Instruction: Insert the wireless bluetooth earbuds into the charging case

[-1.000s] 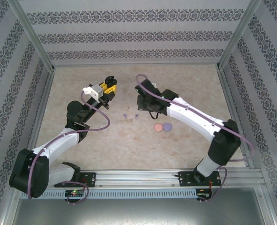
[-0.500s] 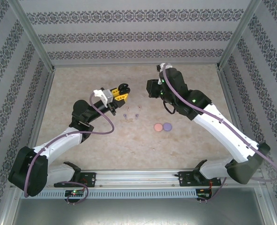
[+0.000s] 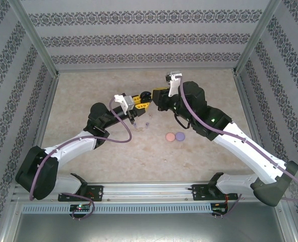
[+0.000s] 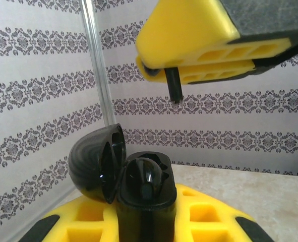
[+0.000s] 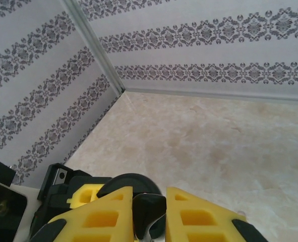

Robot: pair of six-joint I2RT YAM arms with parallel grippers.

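My left gripper [image 3: 141, 99] is shut on the black charging case [image 4: 146, 201] and holds it upright above the table. The case's lid [image 4: 91, 164] is swung open to the left, and one black earbud [image 4: 144, 177] sits in a socket. My right gripper [image 4: 189, 60] hangs just above the case, shut on a second black earbud [image 4: 173, 84] whose stem points down, a little short of the opening. In the right wrist view that earbud [image 5: 151, 209] is pinched between the yellow fingers [image 5: 101, 214], over the lid [image 5: 126, 182]. Small earbuds [image 3: 147, 124] lie on the table beneath the grippers.
A pink disc [image 3: 170, 136] and a purple disc [image 3: 179, 135] lie side by side on the table to the right of the loose earbuds. Patterned walls close in the back and both sides. The two arms meet at mid-table [image 3: 209, 85].
My right arm rose higher and is now over the case with the black earbud. My left arm carried the open case to the right to meet it.
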